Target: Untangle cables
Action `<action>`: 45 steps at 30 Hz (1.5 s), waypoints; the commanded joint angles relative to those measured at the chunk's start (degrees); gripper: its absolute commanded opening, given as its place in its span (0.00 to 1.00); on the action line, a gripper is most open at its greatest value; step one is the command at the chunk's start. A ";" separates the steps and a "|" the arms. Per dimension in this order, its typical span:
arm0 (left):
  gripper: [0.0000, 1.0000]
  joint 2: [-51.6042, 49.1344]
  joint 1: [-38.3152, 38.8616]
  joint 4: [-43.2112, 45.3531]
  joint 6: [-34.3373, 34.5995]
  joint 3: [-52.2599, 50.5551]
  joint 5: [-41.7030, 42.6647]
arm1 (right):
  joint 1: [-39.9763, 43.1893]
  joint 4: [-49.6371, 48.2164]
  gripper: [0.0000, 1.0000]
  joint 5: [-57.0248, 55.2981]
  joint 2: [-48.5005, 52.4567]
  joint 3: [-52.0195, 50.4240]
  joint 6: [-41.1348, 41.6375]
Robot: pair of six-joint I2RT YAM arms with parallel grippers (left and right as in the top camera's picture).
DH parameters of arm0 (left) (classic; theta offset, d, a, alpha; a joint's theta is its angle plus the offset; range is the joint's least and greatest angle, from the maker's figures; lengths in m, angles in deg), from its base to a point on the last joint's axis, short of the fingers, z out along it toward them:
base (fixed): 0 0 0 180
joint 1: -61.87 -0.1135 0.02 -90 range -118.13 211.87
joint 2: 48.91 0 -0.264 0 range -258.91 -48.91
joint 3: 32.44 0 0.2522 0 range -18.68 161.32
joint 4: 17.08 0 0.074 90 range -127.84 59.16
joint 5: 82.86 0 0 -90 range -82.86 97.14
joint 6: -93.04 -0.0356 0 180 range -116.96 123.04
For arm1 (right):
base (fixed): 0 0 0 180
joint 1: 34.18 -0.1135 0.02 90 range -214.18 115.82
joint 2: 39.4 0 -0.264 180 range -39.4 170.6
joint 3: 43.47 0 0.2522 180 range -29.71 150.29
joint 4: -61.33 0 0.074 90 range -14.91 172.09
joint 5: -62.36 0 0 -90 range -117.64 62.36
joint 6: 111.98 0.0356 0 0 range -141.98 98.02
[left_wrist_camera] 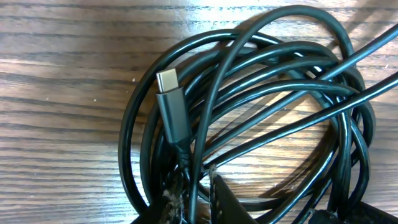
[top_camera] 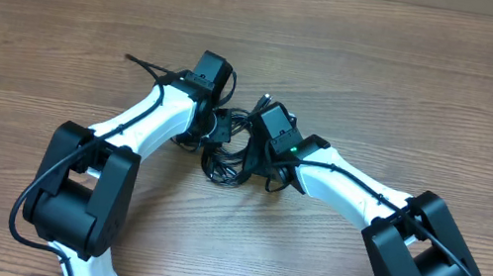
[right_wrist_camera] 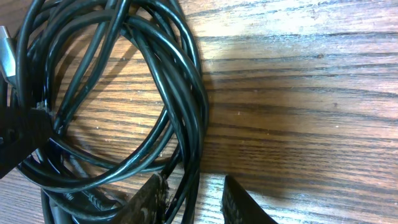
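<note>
Now, the cables are lying in one tangled black coil on the wooden table, sitting right in the middle between the two arms. A metal-tipped plug is resting across the loops, its cord running down into the left gripper, whose fingers are slightly open around that cord. The right gripper is straddling several strands at the coil's opposite edge, its fingers standing apart and bare wood showing in the gap.
</note>
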State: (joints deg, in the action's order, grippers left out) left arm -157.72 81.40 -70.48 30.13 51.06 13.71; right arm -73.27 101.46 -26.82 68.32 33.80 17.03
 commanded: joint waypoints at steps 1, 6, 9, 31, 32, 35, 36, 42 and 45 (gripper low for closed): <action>0.14 -0.61 0.17 -0.59 1.46 -0.26 -0.85 | -0.20 -0.20 0.28 -0.74 -2.05 0.24 0.17; 0.14 -0.61 0.46 -0.98 2.36 -0.37 -1.20 | -0.20 -0.04 0.28 -0.74 -2.05 0.24 0.17; 0.14 -0.61 0.96 -0.63 3.63 -1.38 -1.68 | -0.20 -0.04 0.29 -0.74 -2.05 0.24 0.20; 0.04 -0.24 -5.64 0.94 -4.90 2.75 24.22 | -0.15 -3.41 0.61 3.17 -2.05 0.24 0.20; 0.04 -0.24 -6.05 0.92 -4.87 2.75 24.65 | -0.15 -4.04 0.62 3.37 -2.05 0.24 0.24; 0.04 -0.24 -6.47 1.01 -4.90 2.75 26.58 | -0.15 -3.96 0.62 3.76 -2.05 0.24 1.11; 0.04 -0.24 -6.49 1.07 -4.90 2.75 26.99 | -0.15 -3.89 0.62 3.76 -2.05 0.24 1.95; 0.04 -0.24 -6.49 2.78 -6.84 2.75 30.99 | -0.15 -6.91 0.69 3.74 -2.05 0.24 4.76; 0.04 -0.24 -6.47 2.84 -7.04 2.75 30.99 | -0.15 -7.69 0.72 3.48 -2.05 0.24 6.51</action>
State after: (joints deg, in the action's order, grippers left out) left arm -157.79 74.23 -67.83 24.49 52.41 38.59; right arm -73.19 95.27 -24.04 68.10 33.80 21.33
